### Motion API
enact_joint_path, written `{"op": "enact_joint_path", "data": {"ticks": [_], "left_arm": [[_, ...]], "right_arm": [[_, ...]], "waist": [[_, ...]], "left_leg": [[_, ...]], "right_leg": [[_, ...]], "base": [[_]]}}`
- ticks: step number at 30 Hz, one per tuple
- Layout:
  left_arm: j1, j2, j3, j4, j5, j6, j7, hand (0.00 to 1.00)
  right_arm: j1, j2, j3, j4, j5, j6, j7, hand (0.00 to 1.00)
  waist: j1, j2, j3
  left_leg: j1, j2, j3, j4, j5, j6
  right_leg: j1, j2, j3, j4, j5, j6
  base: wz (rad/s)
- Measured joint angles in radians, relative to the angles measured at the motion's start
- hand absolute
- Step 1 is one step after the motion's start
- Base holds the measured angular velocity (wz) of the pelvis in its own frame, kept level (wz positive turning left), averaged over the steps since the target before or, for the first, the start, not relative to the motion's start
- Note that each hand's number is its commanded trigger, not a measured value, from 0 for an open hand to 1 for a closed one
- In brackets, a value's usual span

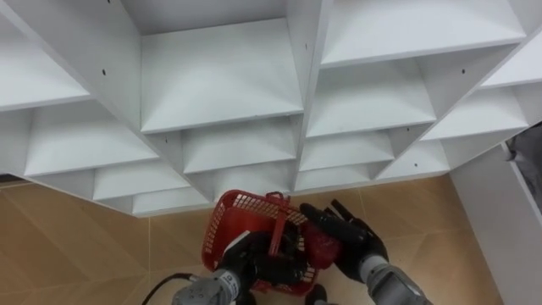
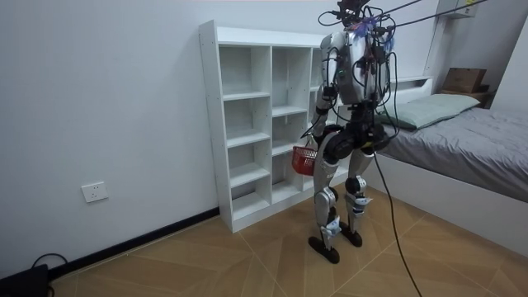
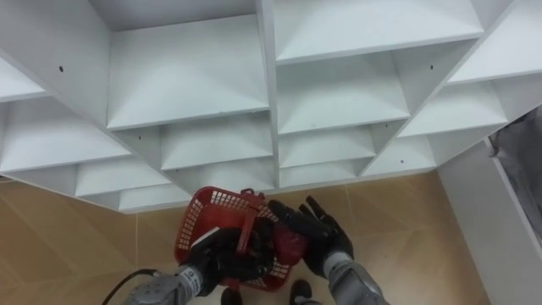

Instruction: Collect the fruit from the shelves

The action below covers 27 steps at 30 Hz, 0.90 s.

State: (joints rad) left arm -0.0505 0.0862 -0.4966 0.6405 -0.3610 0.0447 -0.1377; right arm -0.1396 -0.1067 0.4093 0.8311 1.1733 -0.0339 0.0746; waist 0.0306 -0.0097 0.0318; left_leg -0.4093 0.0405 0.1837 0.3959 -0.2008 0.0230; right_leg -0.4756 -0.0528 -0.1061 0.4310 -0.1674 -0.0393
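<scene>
A red plastic basket (image 1: 240, 222) with an upright handle (image 1: 276, 229) hangs low in front of me, over the wooden floor. My left hand (image 1: 240, 259) has its fingers curled on the basket at its near side. My right hand (image 1: 351, 241) is at the basket's right rim, with its fingers loosely round a red fruit (image 1: 323, 251). In the room view I stand upright facing the white closet (image 2: 247, 115), with the basket (image 2: 304, 159) at hip height. The basket's inside is partly hidden by my left hand.
The closet's white compartments (image 1: 220, 76) ahead show bare shelves. A white bed frame (image 1: 500, 212) stands close on my right, and in the room view a bed (image 2: 470, 140) with grey bedding. Wooden floor (image 1: 76, 237) lies to my left.
</scene>
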Motion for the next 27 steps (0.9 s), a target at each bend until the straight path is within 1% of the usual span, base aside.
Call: {"op": "enact_joint_path", "data": {"ticks": [3,11,15,21,27], "left_arm": [[0.0,0.0,-0.001,0.0,0.001,0.0,0.001,1.0],[-0.002,0.002,-0.032,0.011,-0.001,-0.003,0.022,1.0],[-0.011,-0.009,-0.031,0.033,-0.002,-0.001,0.029,1.0],[-0.013,-0.01,-0.012,0.038,-0.006,-0.001,0.028,1.0],[-0.019,-0.006,-0.013,0.037,-0.098,-0.003,0.047,1.0]], "right_arm": [[0.0,0.001,0.0,0.0,0.0,0.0,-0.006,0.0],[0.0,0.001,0.008,0.0,0.003,-0.014,-0.024,0.0],[0.0,0.005,0.01,-0.024,0.003,-0.014,-0.027,0.0],[0.003,0.007,0.008,-0.028,0.002,-0.02,-0.016,0.0],[0.007,-0.002,0.012,-0.027,0.005,-0.022,-0.017,0.0]], "waist": [[0.0,0.0,0.0],[0.0,0.0,0.0001],[-0.001,0.0,0.0002],[-0.002,0.0,0.0001],[-0.002,0.0,-0.0001]], "left_leg": [[0.0,0.0,0.001,0.0,0.0,0.0],[0.001,0.0,-0.001,0.0,0.0,0.0],[0.001,-0.001,0.0,0.0,0.0,0.0],[0.0,0.0,0.001,-0.003,0.0,0.0],[0.001,0.0,0.003,-0.008,0.0,0.0]], "right_leg": [[0.0,0.0,0.0,-0.001,0.0,0.0],[0.001,0.001,0.001,-0.002,0.0,0.0],[0.0,0.001,0.002,-0.001,0.0,0.0],[-0.002,0.001,0.003,-0.001,0.0,0.0],[-0.004,0.002,0.006,-0.003,0.001,0.0]], "base": [[0.0],[0.0],[0.0],[0.0],[-0.01]]}}
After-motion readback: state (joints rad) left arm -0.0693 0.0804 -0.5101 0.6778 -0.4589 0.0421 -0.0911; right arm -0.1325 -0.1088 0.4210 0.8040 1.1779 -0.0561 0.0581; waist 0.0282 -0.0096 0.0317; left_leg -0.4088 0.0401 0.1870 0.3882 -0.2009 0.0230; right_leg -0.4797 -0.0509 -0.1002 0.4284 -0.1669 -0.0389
